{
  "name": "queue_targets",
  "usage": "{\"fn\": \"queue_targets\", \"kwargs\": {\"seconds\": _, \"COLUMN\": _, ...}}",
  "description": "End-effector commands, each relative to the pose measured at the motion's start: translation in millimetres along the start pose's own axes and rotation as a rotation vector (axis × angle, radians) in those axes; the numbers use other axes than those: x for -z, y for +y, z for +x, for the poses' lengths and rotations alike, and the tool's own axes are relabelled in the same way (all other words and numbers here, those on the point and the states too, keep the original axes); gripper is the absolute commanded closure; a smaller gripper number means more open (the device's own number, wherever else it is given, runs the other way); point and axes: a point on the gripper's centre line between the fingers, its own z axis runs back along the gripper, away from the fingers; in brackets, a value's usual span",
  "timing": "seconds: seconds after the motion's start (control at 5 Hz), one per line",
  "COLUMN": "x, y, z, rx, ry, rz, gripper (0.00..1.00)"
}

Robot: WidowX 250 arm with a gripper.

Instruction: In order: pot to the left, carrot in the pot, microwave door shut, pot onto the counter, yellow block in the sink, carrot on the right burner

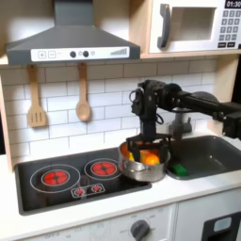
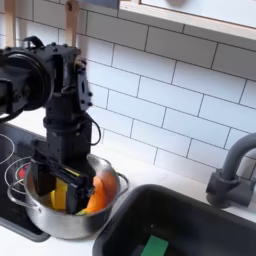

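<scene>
the gripper reaches into the pot at the cooktop's edge by the sink; whether its fingers pinch anything, i cannot tell. the block looks light, rigid, pinchable across its sides.

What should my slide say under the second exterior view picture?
Robot gripper reaching into a steel pot holding a carrot, beside the sink.
</scene>
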Motion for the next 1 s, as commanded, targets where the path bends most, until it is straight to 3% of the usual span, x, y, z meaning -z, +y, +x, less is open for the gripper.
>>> {"fn": "queue_targets", "kwargs": {"seconds": 0.0, "x": 0.5, "y": -4.9, "z": 0, "rx": 0.000, "ry": 0.000, "rz": -0.004, "gripper": 0.00}}
{"fn": "queue_targets", "kwargs": {"seconds": 0.2, "x": -1.0, "y": -5.2, "z": 2, "rx": 0.006, "ry": -0.008, "rz": 0.005, "gripper": 0.00}}
{"fn": "queue_targets", "kwargs": {"seconds": 0.4, "x": -6.1, "y": 4.0, "z": 6, "rx": -0.054, "ry": -0.031, "rz": 0.039, "gripper": 0.00}}
{"fn": "queue_targets", "kwargs": {"seconds": 0.6, "x": -9.9, "y": 6.6, "z": 8, "rx": -0.058, "ry": -0.027, "rz": 0.049, "gripper": 0.00}}
{"fn": "queue_targets", "kwargs": {"seconds": 0.8, "x": -25.3, "y": 10.9, "z": 9, "rx": -0.075, "ry": -0.062, "rz": 0.063, "gripper": 0.00}}
